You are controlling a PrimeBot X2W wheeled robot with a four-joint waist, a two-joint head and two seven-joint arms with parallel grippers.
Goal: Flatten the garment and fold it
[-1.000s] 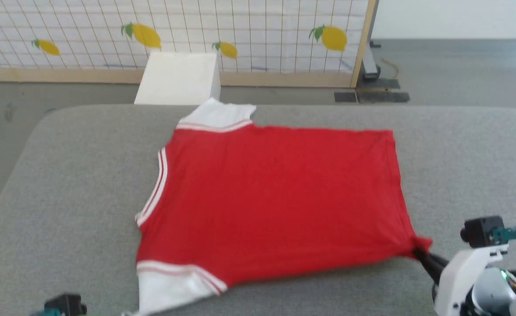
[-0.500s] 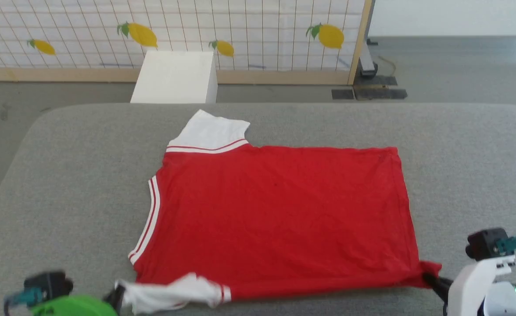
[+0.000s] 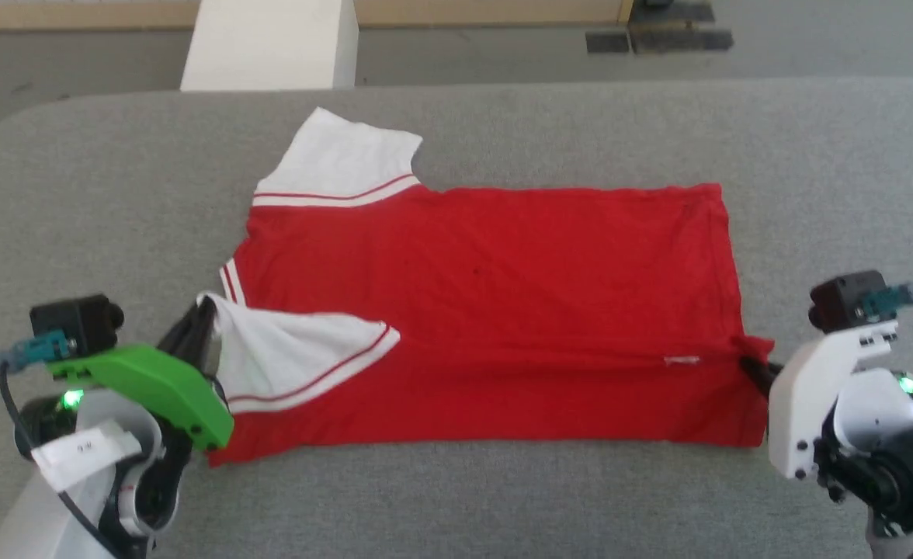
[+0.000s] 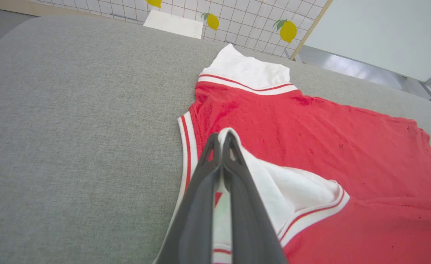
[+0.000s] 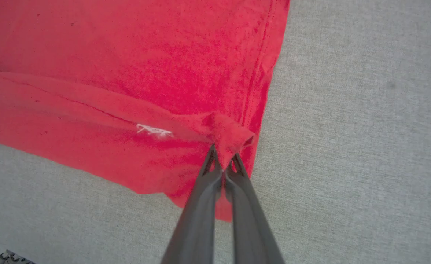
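1. The shirt (image 3: 503, 264) lies spread on the grey padded table (image 3: 503, 505), roughly in the middle. Its collar end is to the left and its hem to the right, with plain red cloth facing up.
2. The left gripper (image 3: 206, 309) sits at the near left of the table. Its green-covered wrist (image 3: 154, 384) is low, and a small black camera (image 3: 76, 322) rides on top of it. The two dark fingers slant up and away towards the shirt's collar side.
3. Those fingers are pressed together on the edge of the near white sleeve (image 3: 286, 353). From the fingertips the sleeve drapes rightward over the red body, its striped trim lying slantwise across the cloth.
4. The right gripper (image 3: 748, 365) comes in from the near right. Its white bracket (image 3: 806, 404) and camera (image 3: 845, 299) stand above a rounded grey joint, and the fingers point left at the hem.
5. The right fingers are pinched tight on a small bunched knot of red cloth at the near hem corner. In the right wrist view the knot pokes out just past the fingertips.
6. A crease runs from left to right between the two grippers. The near strip of the shirt lies doubled along it, and a small white tag (image 3: 682, 359) shows on the crease just left of the right fingertips.
7. The far sleeve (image 3: 340, 159) lies flat on the table, pointing away.
8. A white box (image 3: 270, 46) stands beyond the far edge of the table, to the left.
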